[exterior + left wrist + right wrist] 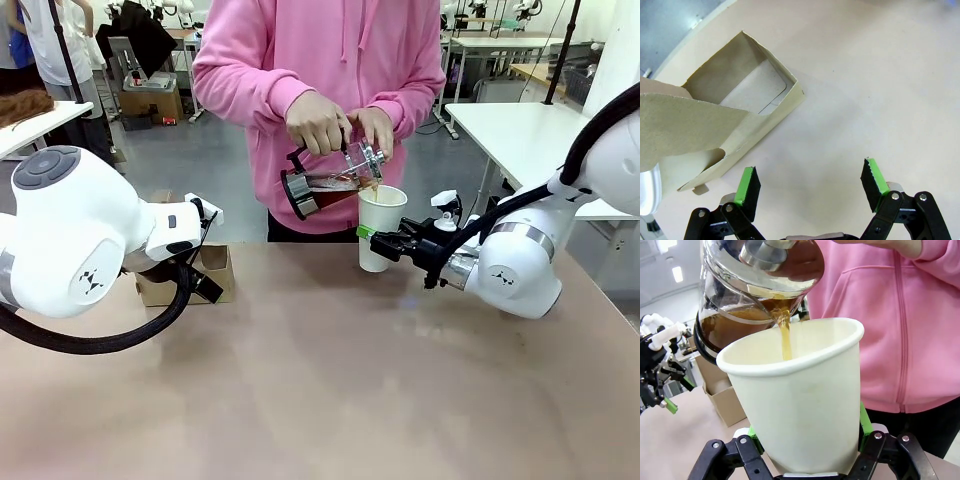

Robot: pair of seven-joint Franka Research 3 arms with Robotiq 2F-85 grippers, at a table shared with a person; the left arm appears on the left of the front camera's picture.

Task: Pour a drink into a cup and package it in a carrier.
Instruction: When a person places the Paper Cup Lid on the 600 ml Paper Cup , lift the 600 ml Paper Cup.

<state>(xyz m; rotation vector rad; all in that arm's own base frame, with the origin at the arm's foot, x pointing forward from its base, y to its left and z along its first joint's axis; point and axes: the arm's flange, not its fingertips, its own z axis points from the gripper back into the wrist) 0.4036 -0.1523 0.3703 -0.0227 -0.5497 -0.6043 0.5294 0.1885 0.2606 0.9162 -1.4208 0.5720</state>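
Right gripper (375,240) is clamped on the tall white tapered paper cup (381,228), green pads pressed to both sides of its lower wall. In the right wrist view the cup (800,405) hides most of both fingers and its base shows just above the bottom edge.

A person in a pink hoodie tilts a clear glass press jug with steel bands (325,180) over the cup with both hands (318,122). The dark brown drink (785,337) runs in a thin stream from the spout into the cup; the level inside can't be seen. The jug's top is cropped out of the right wrist view.

Left gripper (812,182) hangs open and empty above the tan table (320,380) – jaws wide apart, just beside the small brown cardboard carrier (740,100). The carrier's near end is cut off there. In the front view the carrier (215,270) sits at the table's far left, mostly hidden behind the left arm – slots hard to make out.
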